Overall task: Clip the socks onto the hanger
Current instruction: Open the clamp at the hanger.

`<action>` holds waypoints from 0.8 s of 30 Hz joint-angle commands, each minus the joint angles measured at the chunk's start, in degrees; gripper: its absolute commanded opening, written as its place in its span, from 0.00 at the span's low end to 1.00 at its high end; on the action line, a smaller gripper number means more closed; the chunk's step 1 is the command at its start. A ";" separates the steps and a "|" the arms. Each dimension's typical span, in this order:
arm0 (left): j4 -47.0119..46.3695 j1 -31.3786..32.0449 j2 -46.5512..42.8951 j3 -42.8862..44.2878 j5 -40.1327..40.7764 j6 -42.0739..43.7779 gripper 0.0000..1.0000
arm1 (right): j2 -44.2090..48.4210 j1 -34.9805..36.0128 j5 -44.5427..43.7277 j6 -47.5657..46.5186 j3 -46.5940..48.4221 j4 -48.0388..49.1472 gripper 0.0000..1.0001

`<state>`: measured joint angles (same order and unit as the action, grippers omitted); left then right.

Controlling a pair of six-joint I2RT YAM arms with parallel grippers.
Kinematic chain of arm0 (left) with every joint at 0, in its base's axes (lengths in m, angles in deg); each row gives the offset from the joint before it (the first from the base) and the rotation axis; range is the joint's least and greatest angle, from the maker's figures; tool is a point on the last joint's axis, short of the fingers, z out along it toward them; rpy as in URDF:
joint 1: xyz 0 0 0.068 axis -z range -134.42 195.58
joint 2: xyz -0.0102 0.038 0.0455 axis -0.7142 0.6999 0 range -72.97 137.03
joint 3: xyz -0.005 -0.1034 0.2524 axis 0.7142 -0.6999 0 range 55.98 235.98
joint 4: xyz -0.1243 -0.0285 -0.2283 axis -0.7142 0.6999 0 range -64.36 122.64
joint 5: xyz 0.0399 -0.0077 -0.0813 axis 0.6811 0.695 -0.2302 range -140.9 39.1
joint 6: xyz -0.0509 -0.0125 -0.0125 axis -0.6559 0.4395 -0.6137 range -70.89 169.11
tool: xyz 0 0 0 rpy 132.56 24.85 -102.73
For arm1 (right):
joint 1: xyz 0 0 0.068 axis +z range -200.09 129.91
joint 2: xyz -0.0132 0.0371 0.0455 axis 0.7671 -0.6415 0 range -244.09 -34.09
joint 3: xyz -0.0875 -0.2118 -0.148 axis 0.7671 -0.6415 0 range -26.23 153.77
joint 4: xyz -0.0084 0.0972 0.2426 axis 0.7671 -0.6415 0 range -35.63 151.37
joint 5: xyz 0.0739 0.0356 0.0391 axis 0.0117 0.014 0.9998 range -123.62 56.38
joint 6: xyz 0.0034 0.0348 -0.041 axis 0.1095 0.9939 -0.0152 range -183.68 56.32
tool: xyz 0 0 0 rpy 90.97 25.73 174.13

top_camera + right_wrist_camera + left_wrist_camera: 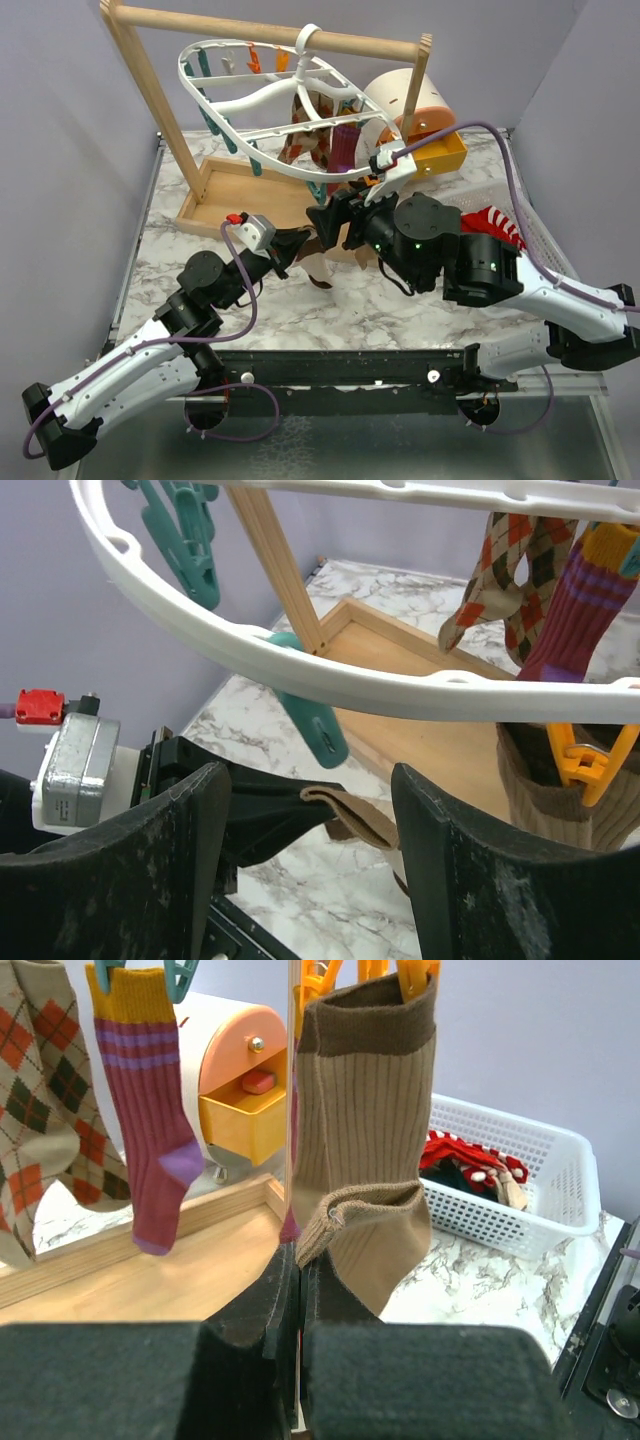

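From above, the hanger (pixel 262 97) hangs tilted by its hook from the rack (pixel 200 20). It is a white oval ring with inner spokes. Under its near rim my left pincer (pixel 305 255) is closed on the tan sock (pixel 320 270). My right pincer (pixel 335 215) sits just beside it, closer up under the rim. The argyle sock (pixel 300 140) and the maroon sock (pixel 340 140) dangle below the hanger's middle.

From my left wrist, my left pincer (pixel 300 1280) is pressed tight together, pinching the cuff of the tan sock (pixel 370 1160). Another tan sock behind it is ribbed, with a darker brown cuff caught above in an orange clip (pixel 415 975) of the hanger. Left of it the maroon sock (pixel 150 1140), with its yellow cuff and purple stripes and heel, hangs from a teal clip (pixel 180 975). The argyle sock (pixel 40 1110) hangs beyond that. Off to the right, a basket (pixel 540 1180) holds a striped sock (pixel 470 1155).

From my right wrist, my right pincer (pixel 305 780) stands wide with nothing gripped. The hanger's rim (pixel 300 670) crosses just above its fingers. Below the rim, my left pincer (pixel 270 810) holds the tan sock's cuff (pixel 360 825).
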<state>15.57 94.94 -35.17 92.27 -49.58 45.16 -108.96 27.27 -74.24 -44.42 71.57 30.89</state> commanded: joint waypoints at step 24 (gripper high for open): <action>-0.39 0.29 -1.54 -1.34 0.35 0.78 0.00 | -10.29 5.73 -34.83 -24.44 0.08 28.55 0.75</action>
<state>15.94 94.94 -36.28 91.73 -49.53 45.56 -118.10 33.46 -105.43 -65.40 70.34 55.83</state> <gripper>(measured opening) 0.027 0.752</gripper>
